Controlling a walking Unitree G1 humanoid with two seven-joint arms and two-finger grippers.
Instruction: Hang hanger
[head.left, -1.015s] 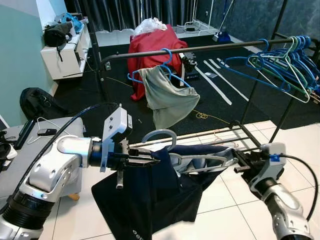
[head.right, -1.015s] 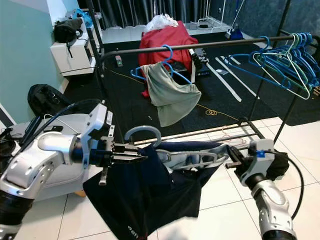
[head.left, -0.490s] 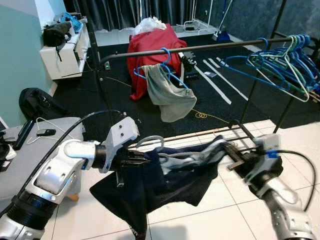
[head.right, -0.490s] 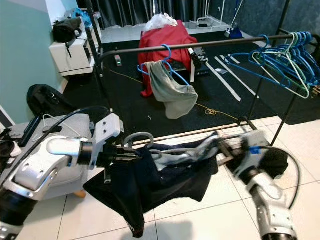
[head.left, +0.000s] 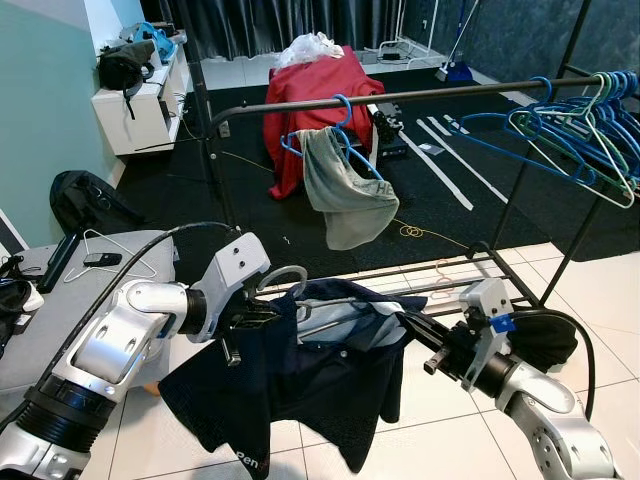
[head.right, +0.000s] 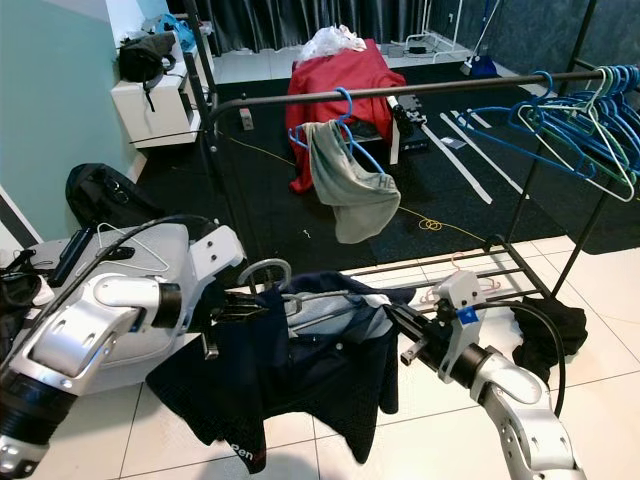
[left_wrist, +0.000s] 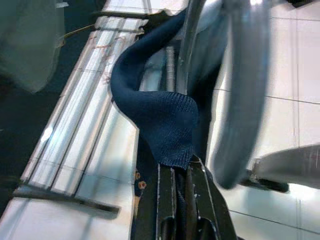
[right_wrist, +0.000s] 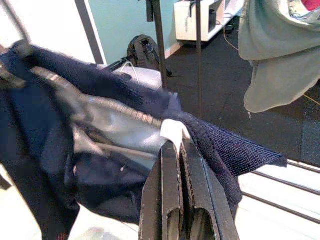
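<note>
Near, low over the white tile floor (head.left: 600, 290): left gripper (head.left: 262, 316) pinches the navy garment (head.left: 300, 380) beside the grey hanger (head.left: 285, 276) hook. Right gripper (head.left: 418, 338) pinches the garment's right shoulder; fingers pressed together on cloth. Garment on hanger hangs between both arms. Farther: black clothes rail (head.left: 400, 96) carrying a blue hanger with grey cloth (head.left: 345, 185), and blue hangers (head.left: 580, 130) bunched far right.

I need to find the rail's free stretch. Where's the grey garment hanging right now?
The grey garment hangs from a blue hanger near the rail's left end, before the red-draped object.
</note>
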